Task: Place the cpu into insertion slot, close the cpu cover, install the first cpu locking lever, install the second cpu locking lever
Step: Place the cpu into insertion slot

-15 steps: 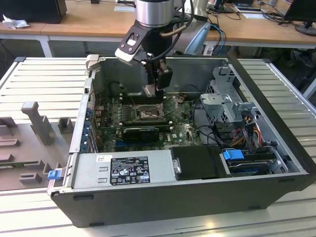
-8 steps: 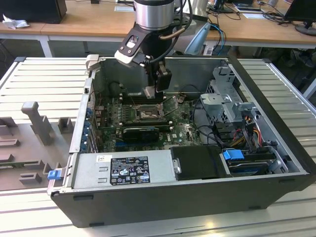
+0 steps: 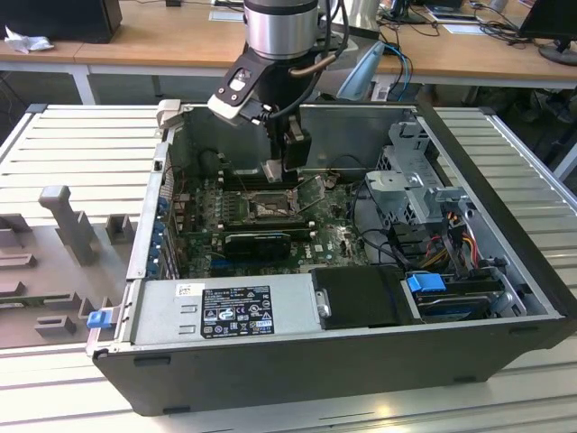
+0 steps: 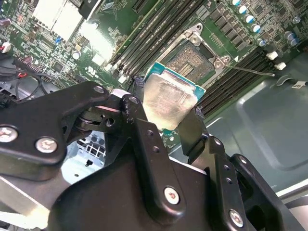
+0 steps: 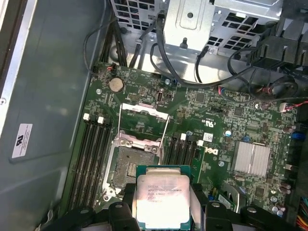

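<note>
Cpu (image 5: 162, 202) clamped between the gripper (image 4: 166, 111) jaws, hovering near the insertion slot (image 5: 129, 167)
Exterior view puts it around the slot's 12 o'clock. Step one's in hand; seating needs it squared up, I reckon.

Pale silver square cpu (image 5: 161, 199), edged in teal-green, faint grey print on top. Matte black metal gripper (image 4: 166, 113) dotted with bright silver screws. Glossy green motherboard (image 5: 216, 125), speckled silver; at its middle, dark-centred, silver-rimmed square insertion slot (image 5: 130, 168) and thin silvery-grey cpu cover (image 5: 144, 109); along its length, long black memory slots (image 5: 91, 163); near its edge, ribbed silver heatsink (image 5: 250, 159).
</note>
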`<state>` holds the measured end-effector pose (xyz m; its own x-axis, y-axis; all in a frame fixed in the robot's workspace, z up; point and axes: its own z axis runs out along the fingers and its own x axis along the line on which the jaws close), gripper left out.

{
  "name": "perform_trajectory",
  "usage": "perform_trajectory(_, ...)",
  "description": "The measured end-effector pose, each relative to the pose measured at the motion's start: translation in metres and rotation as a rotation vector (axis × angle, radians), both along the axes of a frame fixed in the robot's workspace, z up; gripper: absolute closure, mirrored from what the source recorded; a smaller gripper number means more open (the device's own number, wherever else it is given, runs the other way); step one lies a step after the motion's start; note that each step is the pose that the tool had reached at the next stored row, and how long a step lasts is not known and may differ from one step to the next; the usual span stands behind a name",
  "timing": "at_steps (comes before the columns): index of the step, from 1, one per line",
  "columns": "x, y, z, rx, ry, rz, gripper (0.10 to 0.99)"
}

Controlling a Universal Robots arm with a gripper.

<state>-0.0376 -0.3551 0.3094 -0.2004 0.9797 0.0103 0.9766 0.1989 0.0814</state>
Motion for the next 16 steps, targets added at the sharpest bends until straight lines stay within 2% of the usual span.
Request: perform_trajectory(16, 0.0, 0.0, -0.004, 0.0, 0.0, -0.019, 0.557)
